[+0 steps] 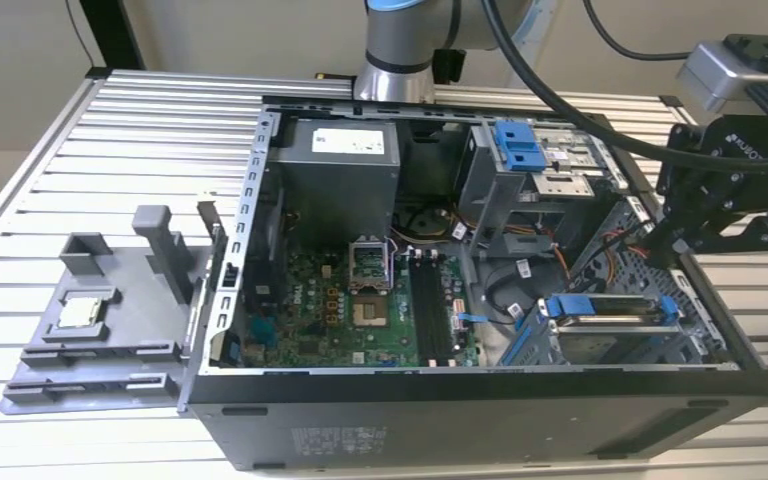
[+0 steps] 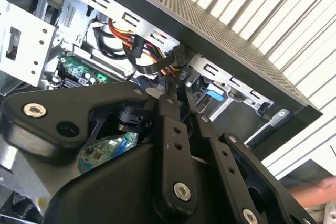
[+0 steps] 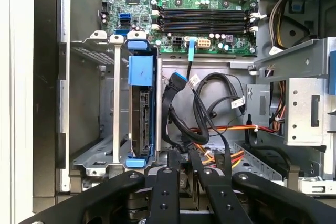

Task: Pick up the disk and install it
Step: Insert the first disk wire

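The disk (image 1: 607,311) sits in the drive cage at the lower right corner of the open computer case (image 1: 491,400), clipped in its blue frame. In the first wrist view the disk (image 3: 142,121) stands edge-on in the cage, with the blue frame's tab (image 3: 140,70) at its end. My gripper (image 1: 652,238) hangs over the case's wall on the exterior view's right, above and beyond the disk. It is apart from the disk. The black fingers (image 3: 169,174) lie close together, shut, with a black cable plug between them, near a bundle of black, red and yellow cables (image 3: 210,129).
A grey fixture (image 1: 51,385) with a small square silver chip (image 1: 84,312) lies on the exterior view's left of the case. The green motherboard (image 1: 357,300) and a second blue-latched bay (image 1: 523,148) are inside the case. A person's hand (image 2: 321,191) is at the table edge.
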Robot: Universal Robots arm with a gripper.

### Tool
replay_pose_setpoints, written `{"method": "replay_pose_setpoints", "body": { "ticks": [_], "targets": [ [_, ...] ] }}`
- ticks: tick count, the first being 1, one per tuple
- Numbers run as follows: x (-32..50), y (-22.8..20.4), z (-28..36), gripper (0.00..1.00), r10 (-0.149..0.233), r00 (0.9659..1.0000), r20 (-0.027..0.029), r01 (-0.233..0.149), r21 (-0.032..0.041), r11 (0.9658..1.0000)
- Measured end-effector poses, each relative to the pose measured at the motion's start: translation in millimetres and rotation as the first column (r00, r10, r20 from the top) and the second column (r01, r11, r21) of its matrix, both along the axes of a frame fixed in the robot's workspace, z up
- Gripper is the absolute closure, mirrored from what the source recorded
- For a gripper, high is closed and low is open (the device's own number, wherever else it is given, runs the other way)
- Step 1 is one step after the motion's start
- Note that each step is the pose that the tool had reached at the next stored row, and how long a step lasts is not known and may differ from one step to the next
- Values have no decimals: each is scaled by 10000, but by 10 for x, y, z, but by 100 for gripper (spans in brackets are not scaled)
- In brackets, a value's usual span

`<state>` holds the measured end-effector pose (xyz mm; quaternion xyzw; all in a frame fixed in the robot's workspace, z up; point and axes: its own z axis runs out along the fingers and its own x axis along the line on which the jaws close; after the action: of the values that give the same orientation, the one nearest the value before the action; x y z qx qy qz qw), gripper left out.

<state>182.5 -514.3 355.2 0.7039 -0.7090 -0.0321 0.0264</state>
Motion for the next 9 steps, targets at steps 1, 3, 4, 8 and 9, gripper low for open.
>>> {"method": "replay_pose_setpoints", "body": {
  "ticks": [1, 3, 4, 8, 9],
  "targets": [
    [0, 0, 0, 100, 0, 10000, -1, 0, 0, 10000],
    [0, 0, 0, 100, 0, 10000, -1, 0, 0, 10000],
    [0, 0, 0, 100, 0, 10000, -1, 0, 1, 10000],
    [1, 0, 0, 100, 2, 10000, -2, -2, -3, 10000],
    [1, 0, -1, 100, 1, 10000, -6, -1, -16, 10000]
  ]
}}
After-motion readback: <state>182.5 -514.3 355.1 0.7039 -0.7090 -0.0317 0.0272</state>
